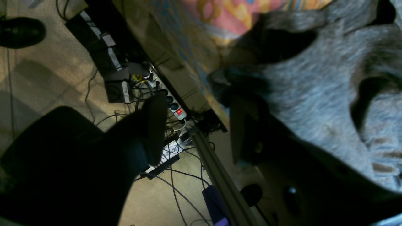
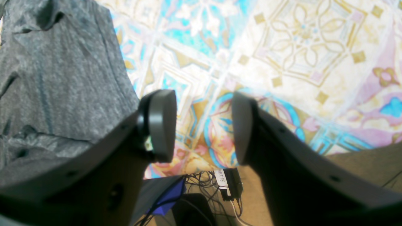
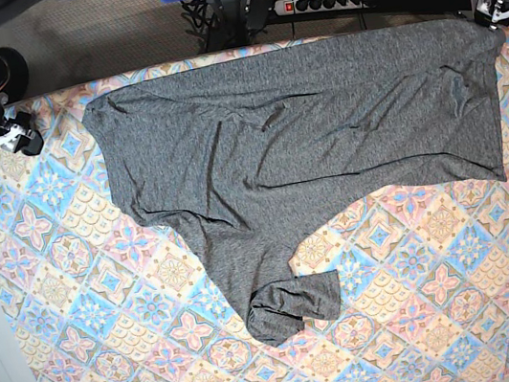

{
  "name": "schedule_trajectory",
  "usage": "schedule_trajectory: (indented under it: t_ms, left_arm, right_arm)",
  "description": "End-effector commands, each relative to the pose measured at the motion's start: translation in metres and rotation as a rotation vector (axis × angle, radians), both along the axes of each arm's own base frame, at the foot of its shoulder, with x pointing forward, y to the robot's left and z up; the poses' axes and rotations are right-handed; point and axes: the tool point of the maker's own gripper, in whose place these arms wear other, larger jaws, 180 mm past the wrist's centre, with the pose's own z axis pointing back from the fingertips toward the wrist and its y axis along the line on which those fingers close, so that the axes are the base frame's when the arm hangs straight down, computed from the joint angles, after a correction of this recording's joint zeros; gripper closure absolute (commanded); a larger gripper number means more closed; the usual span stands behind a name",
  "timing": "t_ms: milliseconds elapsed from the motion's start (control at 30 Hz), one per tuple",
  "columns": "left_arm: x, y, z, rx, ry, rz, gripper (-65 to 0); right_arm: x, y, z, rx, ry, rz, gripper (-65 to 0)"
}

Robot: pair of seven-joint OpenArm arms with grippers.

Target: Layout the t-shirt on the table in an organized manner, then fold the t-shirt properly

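T-shirt [image 3: 304, 135] lies spread along the table's [image 3: 118, 368] far edge, one sleeve still bunched; left gripper [image 1: 194, 125] and right gripper [image 2: 202, 125] both released, so next regrasp and straighten that sleeve.

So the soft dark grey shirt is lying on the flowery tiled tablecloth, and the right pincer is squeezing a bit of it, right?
Not quite. The soft dark grey shirt does lie on the flowery tiled tablecloth, but the right pincer is open and empty. The right wrist view shows only tablecloth between its pads, with the shirt off to one side.
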Motion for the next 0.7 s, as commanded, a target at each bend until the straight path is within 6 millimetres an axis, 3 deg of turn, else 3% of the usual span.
schedule_trajectory:
  t_ms: [0, 200, 533, 667]
  left_arm:
    - [0.005, 0.010, 0.010, 0.031, -0.018, -0.009, -31.6]
    - [0.008, 0.009, 0.011, 0.028, -0.029, -0.009, -32.8]
    - [0.012, 0.006, 0.012, 0.005, -0.052, -0.002, -61.1]
    - [0.018, 0.002, 0.016, -0.028, -0.089, 0.008, -61.4]
  right_arm:
    - [0.007, -0.005, 0.011, -0.023, -0.033, 0.011, -27.9]
    - [0.007, -0.005, 0.011, -0.023, -0.033, 0.011, -27.9]
    - [0.007, -0.003, 0.010, -0.018, -0.034, 0.010, -28.0]
    - [0.005, 0.001, 0.007, -0.002, -0.034, 0.003, -28.0]
